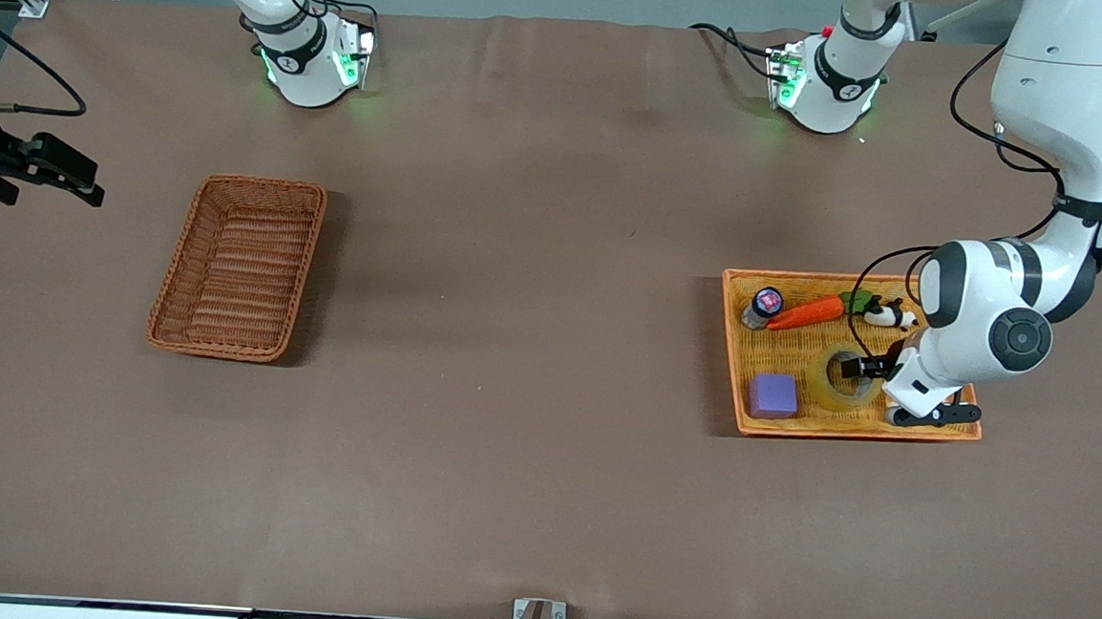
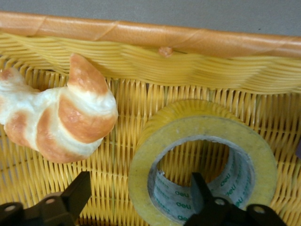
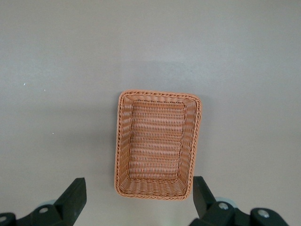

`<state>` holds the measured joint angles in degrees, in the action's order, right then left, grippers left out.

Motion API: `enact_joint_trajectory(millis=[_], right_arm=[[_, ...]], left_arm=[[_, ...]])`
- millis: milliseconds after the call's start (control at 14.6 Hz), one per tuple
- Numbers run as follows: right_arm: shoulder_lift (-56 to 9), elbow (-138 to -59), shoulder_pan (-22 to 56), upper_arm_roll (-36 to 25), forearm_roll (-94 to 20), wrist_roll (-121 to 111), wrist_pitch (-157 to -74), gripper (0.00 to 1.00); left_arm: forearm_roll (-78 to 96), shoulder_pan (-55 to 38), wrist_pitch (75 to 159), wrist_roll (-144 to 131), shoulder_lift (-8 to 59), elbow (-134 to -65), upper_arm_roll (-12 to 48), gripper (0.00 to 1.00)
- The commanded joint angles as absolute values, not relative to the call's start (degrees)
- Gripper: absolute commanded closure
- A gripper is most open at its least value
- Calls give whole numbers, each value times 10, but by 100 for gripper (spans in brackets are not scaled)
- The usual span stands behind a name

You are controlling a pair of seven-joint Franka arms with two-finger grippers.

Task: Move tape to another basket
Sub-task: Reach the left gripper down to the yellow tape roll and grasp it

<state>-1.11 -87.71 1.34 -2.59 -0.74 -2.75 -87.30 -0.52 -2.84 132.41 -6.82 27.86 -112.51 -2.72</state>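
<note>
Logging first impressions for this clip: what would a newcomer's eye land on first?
The left gripper is down in the orange tray at the left arm's end, open, one finger inside the tape and one outside. A croissant lies beside the tape. The empty basket sits toward the right arm's end, and the right gripper waits open above it.

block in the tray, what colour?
Purple block, clearest in the front view.
</note>
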Motion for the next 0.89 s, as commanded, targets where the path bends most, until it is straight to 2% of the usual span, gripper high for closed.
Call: enact_joint_trajectory(millis=[0,137,206,411,686,823], right_arm=[[-8,-881,10,-28,-33,-33,-879,0],[-8,-882,10,-28,-33,-33,-880,0],[-7,-881,10,-28,-33,-33,-877,0],[-6,-881,7,-29,-33,-40,-876,0],[-5,-879,-11,-29,-33,-75,-876,0],[-5,-879,-11,-29,-33,-76,-876,0]], left_arm=[[-11,-29,1329,-74,286,-1124,-30,45],[-9,-29,1329,-75,284,-1130,-30,82],[-10,-26,1329,-74,278,-1133,-30,90],[-10,-26,1304,-74,244,-1130,-30,100],[-13,-32,1161,-74,216,-1051,-18,100],[-13,-32,1116,-75,214,-1000,11,100]])
